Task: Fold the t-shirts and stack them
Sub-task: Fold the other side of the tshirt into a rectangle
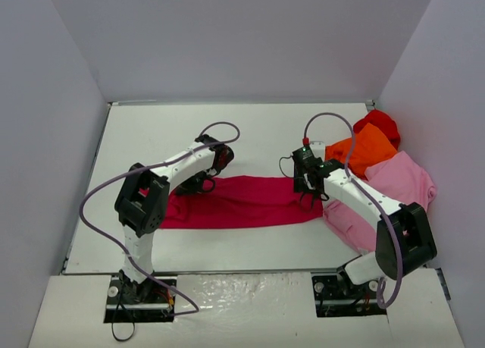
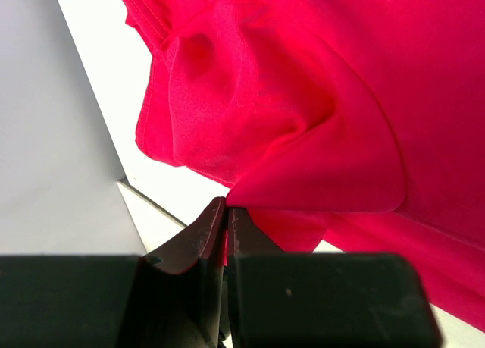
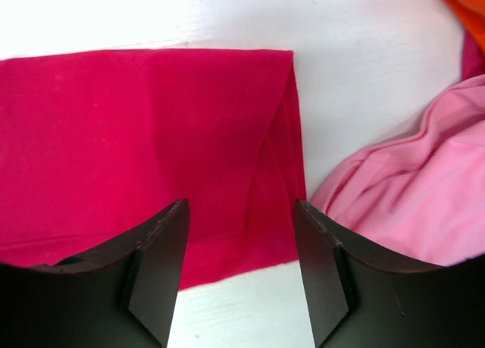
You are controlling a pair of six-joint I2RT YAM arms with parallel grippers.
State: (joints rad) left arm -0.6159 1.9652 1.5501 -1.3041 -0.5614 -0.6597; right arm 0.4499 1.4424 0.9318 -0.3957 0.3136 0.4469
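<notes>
Both ends of the crimson-magenta cloth t-shirt (image 1: 242,202), a long band lying left-to-right on the white table (image 1: 227,128), are attended. At one, the left gripper (image 2: 226,211) clamps a bunched fold; at the other, the right gripper (image 3: 239,211) hangs open over the edge.

Nothing to read here: not a word, number or logo was legible in any view. The crimson t-shirt (image 1: 242,202), the orange t-shirt (image 1: 369,152), the light pink t-shirt (image 1: 402,181) and the bright red t-shirt (image 1: 379,123) were all plain cloth.
</notes>
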